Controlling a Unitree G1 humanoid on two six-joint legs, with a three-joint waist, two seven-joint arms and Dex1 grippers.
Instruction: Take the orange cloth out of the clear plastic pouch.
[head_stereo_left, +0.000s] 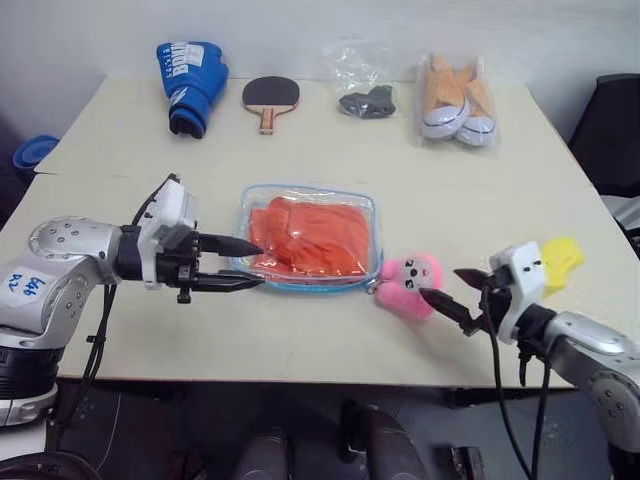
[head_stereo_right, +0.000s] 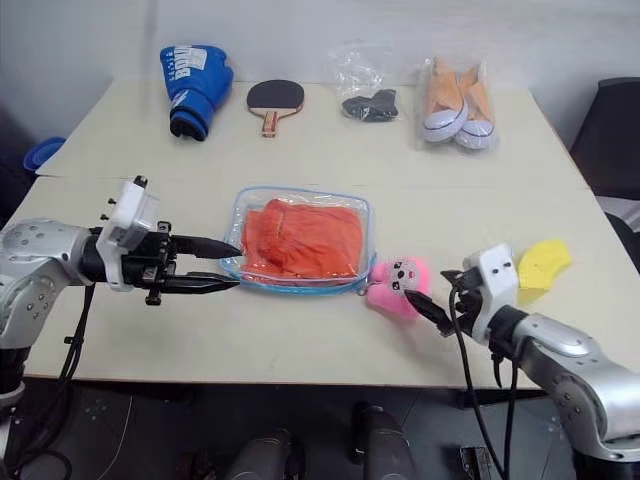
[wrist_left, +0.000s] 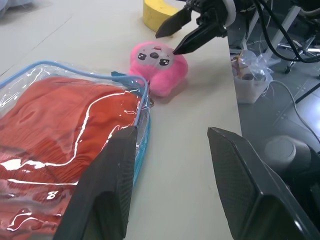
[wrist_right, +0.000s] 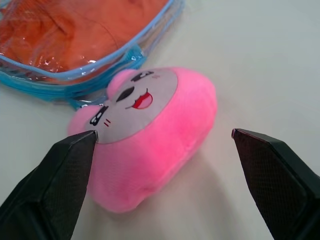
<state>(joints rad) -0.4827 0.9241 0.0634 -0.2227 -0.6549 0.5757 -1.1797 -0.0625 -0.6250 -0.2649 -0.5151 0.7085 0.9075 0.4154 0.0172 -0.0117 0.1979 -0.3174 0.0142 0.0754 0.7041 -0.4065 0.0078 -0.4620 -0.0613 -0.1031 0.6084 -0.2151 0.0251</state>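
Sitting inside the clear plastic pouch (head_stereo_left: 309, 243), the orange cloth (head_stereo_left: 310, 236) remains unextracted; left tool (head_stereo_left: 243, 264) and right tool (head_stereo_left: 447, 290) spread, empty.

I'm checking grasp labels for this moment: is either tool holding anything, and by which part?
Nothing is held. The left tool stands open at the clear plastic pouch's edge; the right tool is open beside the pink plush toy.

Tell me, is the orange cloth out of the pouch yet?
No. The orange cloth lies folded inside the clear pouch, shiny plastic covering it.
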